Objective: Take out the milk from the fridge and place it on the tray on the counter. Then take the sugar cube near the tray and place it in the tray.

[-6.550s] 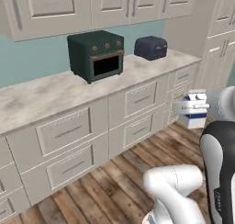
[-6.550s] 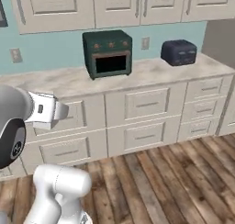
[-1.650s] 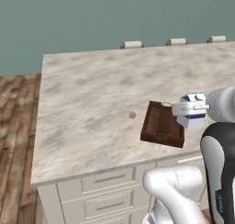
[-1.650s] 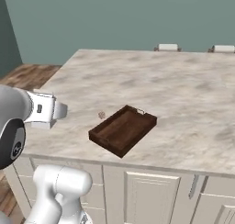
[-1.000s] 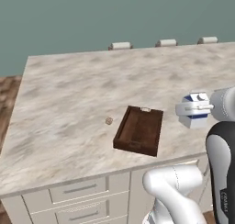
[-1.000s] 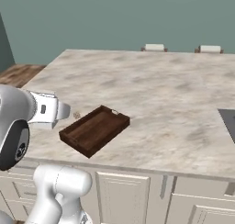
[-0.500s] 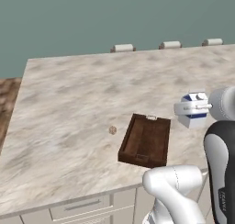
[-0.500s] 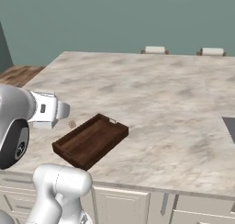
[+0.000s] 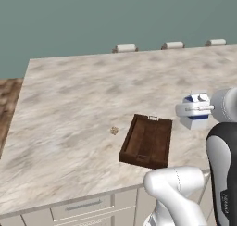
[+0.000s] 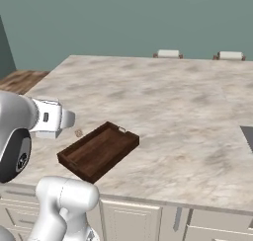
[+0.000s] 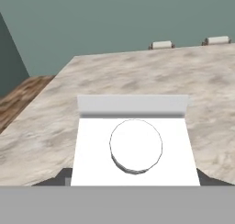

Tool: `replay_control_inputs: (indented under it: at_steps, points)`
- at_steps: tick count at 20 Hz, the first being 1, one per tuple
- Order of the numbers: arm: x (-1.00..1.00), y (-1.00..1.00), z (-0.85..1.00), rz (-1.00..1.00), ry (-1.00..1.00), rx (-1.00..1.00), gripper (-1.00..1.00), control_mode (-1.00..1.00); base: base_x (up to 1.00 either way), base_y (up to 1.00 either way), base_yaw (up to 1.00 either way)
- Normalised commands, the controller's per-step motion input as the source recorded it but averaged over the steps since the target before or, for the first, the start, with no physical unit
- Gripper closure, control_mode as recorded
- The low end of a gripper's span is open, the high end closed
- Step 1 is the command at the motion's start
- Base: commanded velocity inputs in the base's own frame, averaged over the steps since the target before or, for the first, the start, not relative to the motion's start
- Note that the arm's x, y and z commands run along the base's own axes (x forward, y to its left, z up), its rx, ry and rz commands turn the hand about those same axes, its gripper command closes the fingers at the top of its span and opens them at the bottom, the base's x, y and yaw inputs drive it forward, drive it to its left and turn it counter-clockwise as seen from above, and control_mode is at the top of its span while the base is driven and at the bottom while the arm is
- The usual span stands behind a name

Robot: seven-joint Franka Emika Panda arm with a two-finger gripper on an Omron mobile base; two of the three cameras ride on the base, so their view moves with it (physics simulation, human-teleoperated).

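Note:
My gripper [image 9: 196, 110] is shut on the milk [image 9: 198, 114], a small white carton with a blue band, held in the air to the right of the tray [image 9: 147, 141]. In the hand view the milk's white gabled top and round cap [image 11: 136, 145] lie close up, with dark fingertips [image 11: 57, 178] at both sides. The tray, dark-brown wood, lies near the front edge of the counter [image 9: 78, 95], its pale handle at the far end. The sugar cube [image 9: 114, 130] sits on the stone just left of the tray [image 10: 99, 151], and the sugar cube [image 10: 78, 133] is apart from its rim. The fridge is out of view.
Small white rounded things [image 9: 125, 48] line the counter's far edge before a teal wall. Wood floor [image 9: 7, 95] lies past the counter's left end. A dark patch [image 10: 247, 135] is set in the counter at the far right. Cream drawers [image 9: 83, 206] run under the front edge.
The whole picture has shifted as the base drove up to the counter; tray and sugar cube now sit nearer. The milk stays in my gripper, held the same way.

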Motion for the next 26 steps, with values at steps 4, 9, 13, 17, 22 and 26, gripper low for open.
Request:
replay_control_inputs:
  at_steps: [4,9,13,17,22,26]
  points:
    - [0.08,0.00,-0.13,0.00,0.00,0.00,1.00,-1.00,0.00,0.00,0.00]
    - [0.36,-0.06,-0.53,0.05,0.02,0.00,1.00,-1.00,0.00,0.00,0.00]
    - [0.34,-0.09,-0.89,0.14,0.02,-0.02,1.00,-1.00,0.00,0.00,0.00]
    - [0.49,-0.13,-0.66,0.22,-0.01,-0.02,1.00,-1.00,0.00,0.00,0.00]
    - [0.79,-0.11,-0.58,0.22,0.00,0.00,1.00,-1.00,0.00,0.00,0.00]
    - [0.66,-0.14,-0.67,0.32,-0.10,0.00,1.00,-1.00,0.00,0.00,0.00]
